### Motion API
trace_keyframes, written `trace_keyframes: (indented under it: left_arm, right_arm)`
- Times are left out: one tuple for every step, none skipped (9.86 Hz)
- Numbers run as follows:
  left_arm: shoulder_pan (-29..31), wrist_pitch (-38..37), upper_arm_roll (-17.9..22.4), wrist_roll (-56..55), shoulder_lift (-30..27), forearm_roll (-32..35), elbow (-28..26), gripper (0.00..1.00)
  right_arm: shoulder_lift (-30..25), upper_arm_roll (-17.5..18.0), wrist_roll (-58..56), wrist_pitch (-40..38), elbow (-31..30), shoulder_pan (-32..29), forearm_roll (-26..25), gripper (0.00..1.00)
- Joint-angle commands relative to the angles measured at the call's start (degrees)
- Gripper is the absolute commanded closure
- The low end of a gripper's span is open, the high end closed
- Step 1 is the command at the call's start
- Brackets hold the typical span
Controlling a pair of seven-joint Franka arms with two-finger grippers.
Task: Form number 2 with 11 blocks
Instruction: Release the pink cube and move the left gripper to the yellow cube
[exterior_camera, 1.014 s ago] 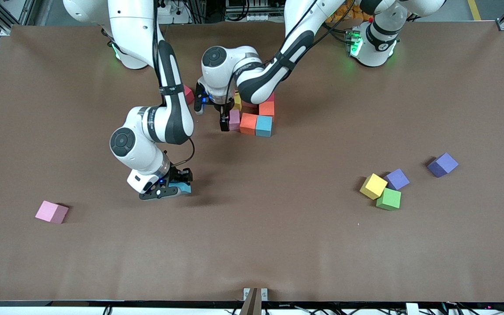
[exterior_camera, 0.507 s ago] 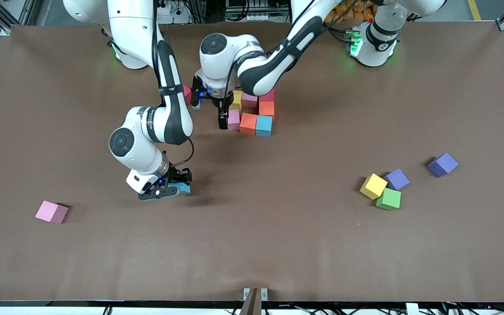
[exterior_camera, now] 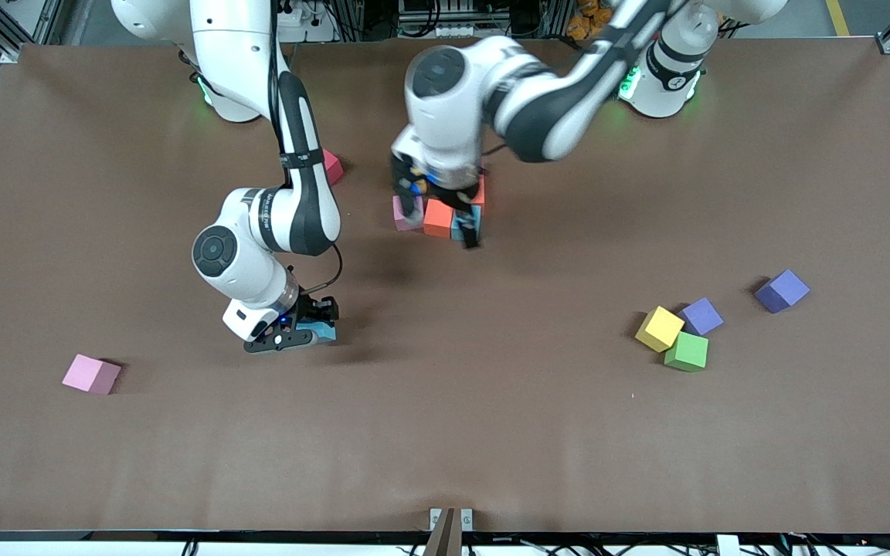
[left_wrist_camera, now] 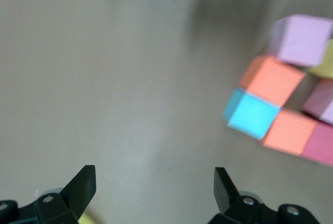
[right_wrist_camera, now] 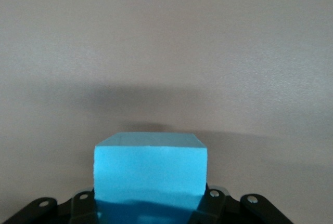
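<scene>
The right gripper (exterior_camera: 307,333) is held a little above the table, toward the right arm's end and nearer the front camera than the partly built number 2 (exterior_camera: 445,212); its fingers are pinched on a light blue block (right_wrist_camera: 150,172), seen from the right wrist as gripped at its lower sides. The left gripper (exterior_camera: 437,212) hangs over the cluster with its fingers (left_wrist_camera: 80,187) spread wide and nothing between them. In the cluster, a pink block (exterior_camera: 405,214), an orange block (exterior_camera: 438,218) and a second light blue block (left_wrist_camera: 251,114) stand edge to edge in the row nearest the front camera; another orange block (left_wrist_camera: 290,131) touches them one row farther back, and the rest is hidden under the left wrist. A red block (exterior_camera: 331,166) lies beside the right forearm. A lone pink block (exterior_camera: 91,374) lies well apart toward the right arm's end. Toward the left arm's end, a yellow block (exterior_camera: 659,328), a green block (exterior_camera: 687,351) and a purple cube (exterior_camera: 701,315) sit close together, with a second purple cube (exterior_camera: 782,290) near them.
</scene>
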Motion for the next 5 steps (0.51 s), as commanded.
trace_keyframes:
  left_arm:
    - [11.52,-0.46,-1.01,1.09,-2.98,-3.36,-2.13,0.00]
    - [15.92,-0.46,-0.66,1.18,-2.98,-4.86,-1.95,0.00]
    - [18.05,-0.46,0.82,1.18,-2.55,-4.52,-1.95,0.00]
    - [19.38,-0.46,2.93,1.01,-1.58,-4.78,-1.86,0.00]
    - [19.83,-0.20,3.30,-0.39,0.17,-4.78,-1.86,0.00]
  right_arm:
    - [-1.26,-0.72,4.43,-0.09,-1.31,3.82,0.79,0.73]
    - [-1.26,-0.81,6.45,-0.09,-1.31,4.97,0.70,0.73]
    - [-1.17,-0.81,8.30,-0.01,-1.31,6.46,0.70,0.73]
    - [-1.09,-0.72,10.75,-0.01,-1.39,7.78,0.52,0.73]
    - [-0.82,-0.72,13.39,0.17,-1.39,9.27,0.52,0.73]
